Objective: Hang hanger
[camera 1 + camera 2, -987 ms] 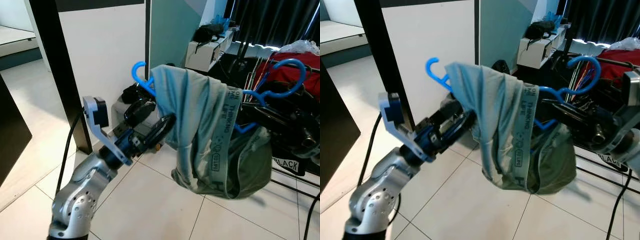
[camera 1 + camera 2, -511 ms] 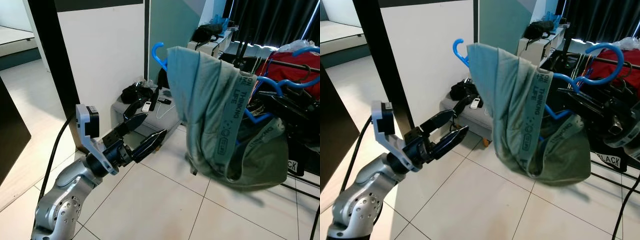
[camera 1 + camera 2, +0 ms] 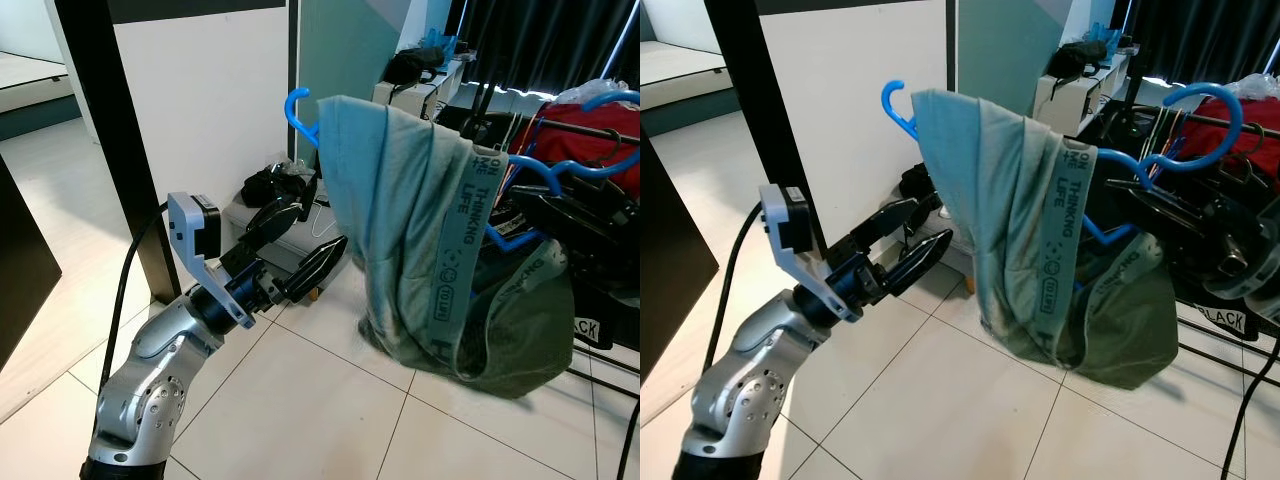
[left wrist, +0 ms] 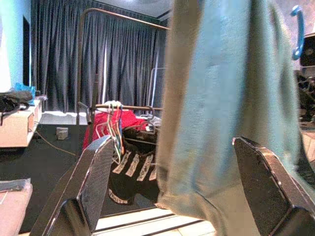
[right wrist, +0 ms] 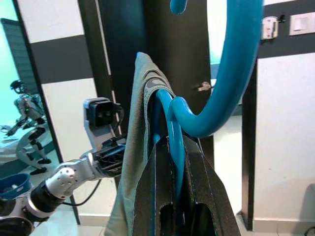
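A blue plastic hanger (image 3: 1118, 170) carries a grey-green garment (image 3: 420, 230) with a printed waistband, draped over it and sagging low. My right gripper (image 5: 175, 145) is shut on the hanger's neck, below its big hook (image 3: 1215, 105), and holds it up in front of the clothes rack (image 3: 590, 125). The hanger's small end hook (image 3: 296, 103) points toward the wall. My left gripper (image 3: 320, 222) is open, just beside the garment's near edge and not touching it. Between the left fingers (image 4: 93, 182) the cloth (image 4: 221, 98) hangs close ahead.
The rack at the right holds red and dark clothes on hangers. A black post (image 3: 110, 130) and white wall panel stand at the left. A grey box (image 3: 255, 210) with dark items sits on the tiled floor below the hanger. A white cabinet (image 3: 410, 100) and dark curtains are behind.
A second ago my left gripper was against the garment. It dropped back and away, open, and has now risen close beside the cloth again. The hanger shifted right, then slightly back left.
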Motion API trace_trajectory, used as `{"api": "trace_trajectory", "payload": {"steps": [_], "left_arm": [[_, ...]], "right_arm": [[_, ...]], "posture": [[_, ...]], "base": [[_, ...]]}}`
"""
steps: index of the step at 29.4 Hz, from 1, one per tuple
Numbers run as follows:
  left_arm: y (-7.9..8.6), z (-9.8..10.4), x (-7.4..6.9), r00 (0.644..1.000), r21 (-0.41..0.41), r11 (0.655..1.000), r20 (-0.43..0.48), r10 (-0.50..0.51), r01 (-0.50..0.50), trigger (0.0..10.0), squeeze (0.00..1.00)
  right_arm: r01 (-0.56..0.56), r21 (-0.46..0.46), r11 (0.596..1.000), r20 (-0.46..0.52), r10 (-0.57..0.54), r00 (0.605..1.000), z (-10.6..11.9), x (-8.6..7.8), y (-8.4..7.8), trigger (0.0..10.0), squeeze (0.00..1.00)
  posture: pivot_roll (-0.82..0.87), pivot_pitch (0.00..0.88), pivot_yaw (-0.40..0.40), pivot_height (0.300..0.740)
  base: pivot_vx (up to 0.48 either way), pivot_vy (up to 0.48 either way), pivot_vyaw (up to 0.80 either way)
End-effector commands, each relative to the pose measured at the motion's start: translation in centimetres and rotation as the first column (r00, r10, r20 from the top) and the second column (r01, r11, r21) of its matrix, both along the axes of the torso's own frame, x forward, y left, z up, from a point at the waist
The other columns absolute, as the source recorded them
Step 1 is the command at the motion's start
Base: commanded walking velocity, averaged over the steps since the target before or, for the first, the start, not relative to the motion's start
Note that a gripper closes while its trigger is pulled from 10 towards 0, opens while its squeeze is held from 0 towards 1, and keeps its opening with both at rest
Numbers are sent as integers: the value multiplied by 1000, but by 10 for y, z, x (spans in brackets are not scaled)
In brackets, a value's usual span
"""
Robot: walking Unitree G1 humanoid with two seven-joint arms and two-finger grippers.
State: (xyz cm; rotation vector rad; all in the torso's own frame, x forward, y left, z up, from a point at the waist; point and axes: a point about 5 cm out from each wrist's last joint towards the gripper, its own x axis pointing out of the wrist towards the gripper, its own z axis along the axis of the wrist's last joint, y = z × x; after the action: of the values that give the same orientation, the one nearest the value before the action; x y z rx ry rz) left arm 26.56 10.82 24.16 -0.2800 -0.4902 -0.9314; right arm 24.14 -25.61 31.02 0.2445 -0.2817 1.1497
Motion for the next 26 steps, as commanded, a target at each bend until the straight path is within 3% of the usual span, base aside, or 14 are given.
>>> {"api": "trace_trajectory", "payload": {"steps": [1,7,18,19,22,23,26], "left_arm": [[-3,0,2,1000,7,1000,2,4,-4,10000,0],[4,2,8,998,3,998,12,56,-56,10000,0],[1,5,7,999,-11,999,27,39,-39,10000,0],[-2,6,5,999,-22,999,26,26,-26,2314,0],[-2,6,5,999,-22,999,26,26,-26,2314,0],[-4,6,5,1000,-33,999,25,16,-15,0,0],[-7,7,4,1000,-48,999,24,-5,6,0,0]], "right_arm": [[-37,-8,999,6,37,999,2,-3,5,0,0],[-66,-19,998,6,66,998,2,-6,8,0,0],[-78,-25,997,14,78,997,4,-8,8,0,0],[-81,-24,996,18,81,997,5,-8,9,0,0],[-81,-24,996,18,81,997,5,-8,9,0,0],[-83,-24,996,20,84,996,6,-8,9,0,0],[-86,-24,996,24,87,996,7,-9,11,0,0]], "posture": [[-79,0,-48,740],[-82,0,-47,740],[-82,0,-49,740],[-82,0,-49,740],[-82,0,-49,740],[-84,0,-49,740],[-84,0,-49,740]], "base": [[0,0,0],[0,0,0],[0,0,0],[0,0,0],[0,0,0],[0,0,0],[0,0,0]]}}
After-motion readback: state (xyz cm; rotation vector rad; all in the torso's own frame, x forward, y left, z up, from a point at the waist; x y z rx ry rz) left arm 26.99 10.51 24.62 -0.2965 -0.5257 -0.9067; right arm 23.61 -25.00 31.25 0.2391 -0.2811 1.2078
